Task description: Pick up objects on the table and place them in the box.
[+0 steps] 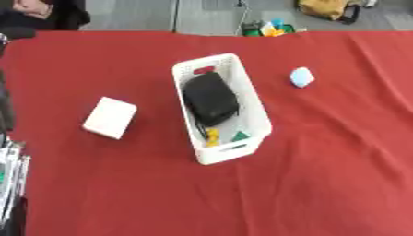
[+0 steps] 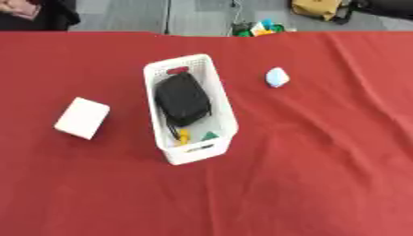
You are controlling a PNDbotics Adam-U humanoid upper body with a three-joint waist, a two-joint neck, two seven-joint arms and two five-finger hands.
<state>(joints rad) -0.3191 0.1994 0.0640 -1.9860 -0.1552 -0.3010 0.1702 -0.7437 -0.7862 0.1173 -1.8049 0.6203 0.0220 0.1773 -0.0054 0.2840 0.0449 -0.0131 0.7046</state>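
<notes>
Left eye view, lower left edge: the robot's left hand (image 1: 11, 179) shows only as a silver and dark sliver cut off by the frame; whether it is spread, pressed together or pinching cannot be told. Nothing is seen in it.
Hand pose: it stands upright along the edge, apart from every object on the table.
Table: a red cloth-covered table (image 1: 322, 184) fills the scene.
Up and just right of the hand: a white flat rectangular block (image 1: 109, 117) lies on the cloth, turned slightly askew, apart from the basket.
Further right of the hand: a white perforated plastic basket (image 1: 260, 115) stands upright at mid-table.
Basket axis: its long axis runs near to far, with the far end leaning toward the hand's side.
Basket, near end: a small yellow piece (image 1: 212, 136) and a small green piece (image 1: 240, 136) lie side by side on the bottom.
Basket, middle to far end: a black soft zipped pouch (image 1: 210, 97) lies lengthwise and fills most of the width.
Farthest right of the hand: a pale blue rounded object (image 1: 302, 77) sits on the cloth, well apart from the basket's far right corner.
</notes>
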